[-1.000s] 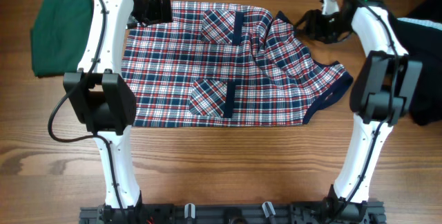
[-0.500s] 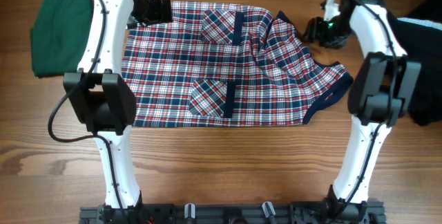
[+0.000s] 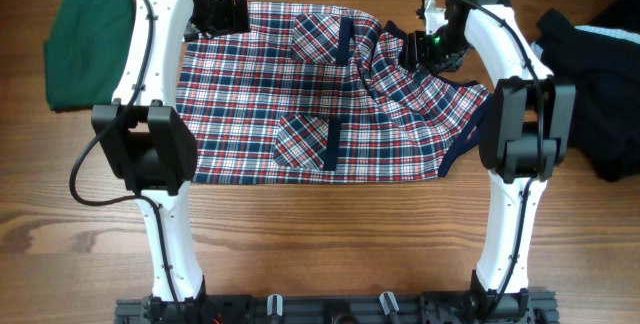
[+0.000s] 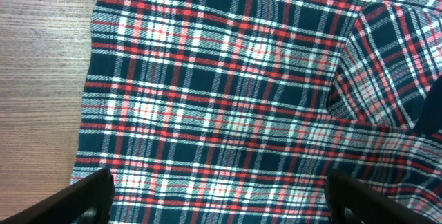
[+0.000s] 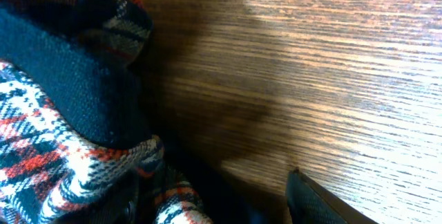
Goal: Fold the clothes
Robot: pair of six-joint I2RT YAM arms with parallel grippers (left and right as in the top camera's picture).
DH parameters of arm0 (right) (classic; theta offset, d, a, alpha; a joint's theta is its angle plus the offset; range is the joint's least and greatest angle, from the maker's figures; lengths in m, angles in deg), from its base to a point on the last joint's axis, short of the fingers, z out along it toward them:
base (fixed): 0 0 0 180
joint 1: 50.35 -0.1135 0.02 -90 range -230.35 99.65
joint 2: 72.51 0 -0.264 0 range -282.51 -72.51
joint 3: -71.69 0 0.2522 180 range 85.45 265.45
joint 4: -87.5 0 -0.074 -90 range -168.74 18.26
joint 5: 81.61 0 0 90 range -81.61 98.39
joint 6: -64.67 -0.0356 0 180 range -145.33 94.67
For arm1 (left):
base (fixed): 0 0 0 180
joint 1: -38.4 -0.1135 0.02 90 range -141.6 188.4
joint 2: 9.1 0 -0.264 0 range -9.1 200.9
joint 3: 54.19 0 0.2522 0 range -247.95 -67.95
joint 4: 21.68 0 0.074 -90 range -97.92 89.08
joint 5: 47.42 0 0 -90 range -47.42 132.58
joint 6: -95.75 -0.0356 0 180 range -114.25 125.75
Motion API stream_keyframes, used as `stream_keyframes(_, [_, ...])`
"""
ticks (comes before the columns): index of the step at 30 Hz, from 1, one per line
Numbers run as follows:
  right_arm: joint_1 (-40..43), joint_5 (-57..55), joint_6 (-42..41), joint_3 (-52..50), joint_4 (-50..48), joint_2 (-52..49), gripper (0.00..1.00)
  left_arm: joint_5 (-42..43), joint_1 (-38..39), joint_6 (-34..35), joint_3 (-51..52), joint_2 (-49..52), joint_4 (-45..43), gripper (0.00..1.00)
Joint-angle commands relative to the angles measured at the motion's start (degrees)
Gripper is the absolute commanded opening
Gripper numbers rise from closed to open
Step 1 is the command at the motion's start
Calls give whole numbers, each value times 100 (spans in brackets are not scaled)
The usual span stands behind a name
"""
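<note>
While the left gripper (image 4: 221, 198) gapes, the plaid dress (image 3: 240, 104) lies spread — unfolded.

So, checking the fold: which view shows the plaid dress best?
Overhead: the plaid dress lies spread, almost wholly visible. Left wrist shows only a flat corner patch; right wrist only bunched cloth with navy trim.

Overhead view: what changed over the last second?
The right gripper swung left from over bare table onto the shoulder end of the plaid dress; it does not grip cloth yet. The left gripper stayed open over the dress's far corner; the green garment did not move.
</note>
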Motion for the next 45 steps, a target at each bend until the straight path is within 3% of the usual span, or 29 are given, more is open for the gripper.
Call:
stream_keyframes(1, [-17,229,120,20,70,66,65,-20,11,-133,15,103,-7,96])
stream_keyframes(3, [-17,173,133,20,83,66,50,-20,11,-133,15,103,-22,97])
stream_keyframes(4, [-17,83,98,20,79,66,24,-17,11,-133,15,103,-22,96])
stream_keyframes(5, [-17,-92,17,20,74,66,7,-17,11,-131,15,103,-22,96])
stream_keyframes(6, [-17,-321,-151,20,70,66,4,-17,11,-133,15,103,-22,96])
stream_keyframes(14, [39,-3001,-1259,31,-96,68,4,-17,11,-131,15,103,-22,96])
stream_keyframes(19, [289,-3189,-1244,63,-586,68,4,-17,13,-131,15,103,-39,96])
stream_keyframes(26, [684,-3536,-2074,63,-903,68,4,-17,52,-131,15,107,-28,96])
stream_keyframes(36, [949,-3862,-3051,63,-109,72,5,-20,70,-131,15,109,-39,96])
stream_keyframes(38, [944,-3797,-3042,63,26,120,21,-20,70,-131,15,111,-39,96])
stream_keyframes(39, [944,-3773,-3032,63,74,162,44,-17,70,-131,15,114,-39,96])
stream_keyframes(41, [944,-3626,-2955,63,155,332,76,-20,70,-131,15,120,-39,96])
stream_keyframes(43, [946,-3285,-2638,63,157,667,95,-20,68,-131,15,133,-44,97])
stream_keyframes(45, [946,-3058,-2494,63,160,986,100,-20,61,-133,15,133,-44,97])
